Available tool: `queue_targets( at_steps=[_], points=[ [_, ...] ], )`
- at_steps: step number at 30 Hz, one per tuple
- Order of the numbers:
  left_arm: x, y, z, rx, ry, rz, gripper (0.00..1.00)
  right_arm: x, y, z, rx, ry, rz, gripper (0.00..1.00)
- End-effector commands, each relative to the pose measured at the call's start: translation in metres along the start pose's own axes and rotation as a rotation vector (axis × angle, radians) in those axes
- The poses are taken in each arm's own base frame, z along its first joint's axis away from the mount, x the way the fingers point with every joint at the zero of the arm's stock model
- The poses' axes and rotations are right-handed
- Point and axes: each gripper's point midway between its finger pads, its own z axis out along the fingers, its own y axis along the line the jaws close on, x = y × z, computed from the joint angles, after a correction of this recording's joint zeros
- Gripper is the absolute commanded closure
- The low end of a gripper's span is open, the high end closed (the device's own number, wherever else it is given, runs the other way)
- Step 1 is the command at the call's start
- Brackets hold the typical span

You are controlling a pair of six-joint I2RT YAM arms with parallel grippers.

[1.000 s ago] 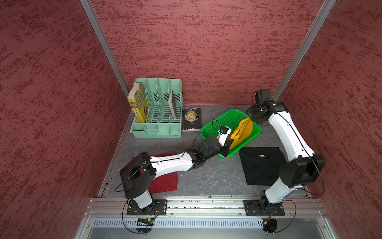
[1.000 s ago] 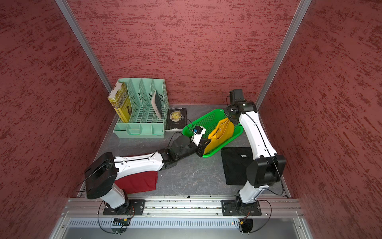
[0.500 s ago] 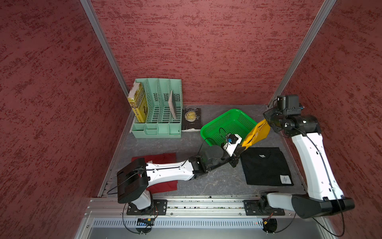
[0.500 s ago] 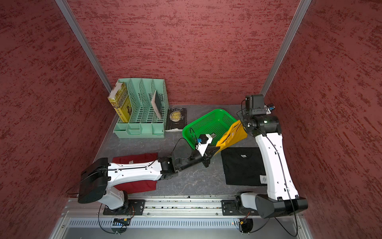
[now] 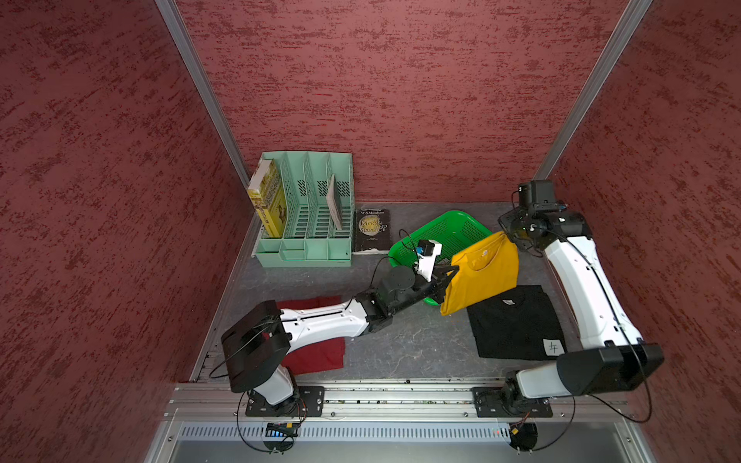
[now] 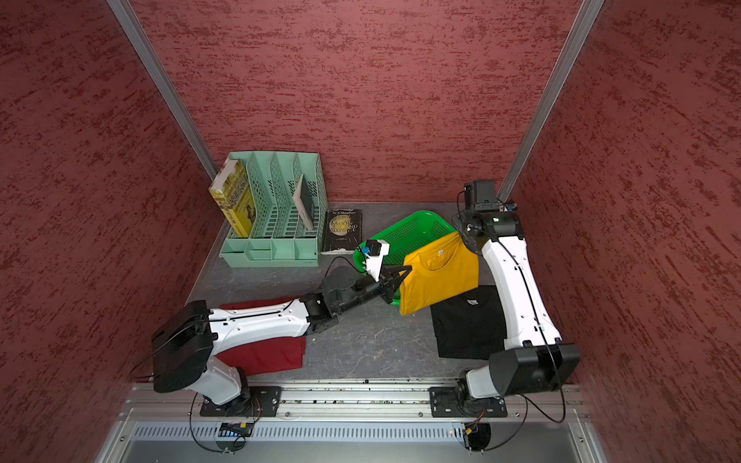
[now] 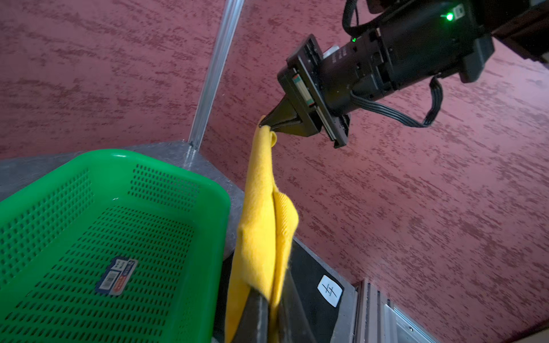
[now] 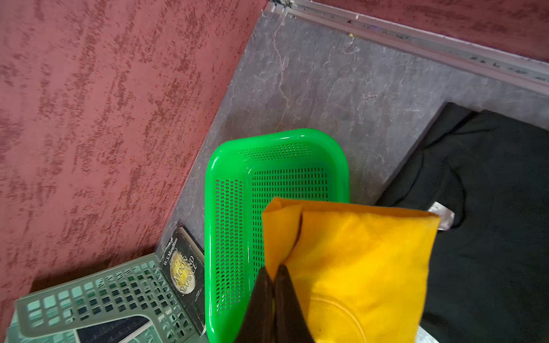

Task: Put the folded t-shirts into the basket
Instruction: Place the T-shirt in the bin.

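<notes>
Hanging clear of the worktop (image 5: 413, 340), the mustard-yellow t-shirt (image 5: 481, 272) is stretched between 2 arms at the near right rim of the green basket (image 5: 453, 214). The left end effector (image 5: 452, 273) pinches its left corner, and the right end effector (image 5: 506, 235) pinches its far right corner. The black t-shirt (image 5: 517, 324) lies flat near right, and the dark red t-shirt (image 5: 316, 352) lies near left under the left arm.
</notes>
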Motion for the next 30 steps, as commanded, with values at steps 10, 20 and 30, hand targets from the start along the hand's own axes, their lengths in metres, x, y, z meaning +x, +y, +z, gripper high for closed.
queue_targets(
  at_steps=[10,20,30],
  points=[
    [0.055,0.112,0.024,-0.205,0.067,-0.113,1.00,0.029,0.060,0.116,0.032,0.107,-0.053,1.00],
    [0.097,0.163,0.025,-0.326,0.112,-0.186,1.00,0.058,0.058,0.179,0.115,0.149,-0.095,1.00],
    [0.118,0.201,0.021,-0.492,0.154,-0.212,1.00,0.087,0.056,0.225,0.143,0.211,-0.100,1.00]
  ],
)
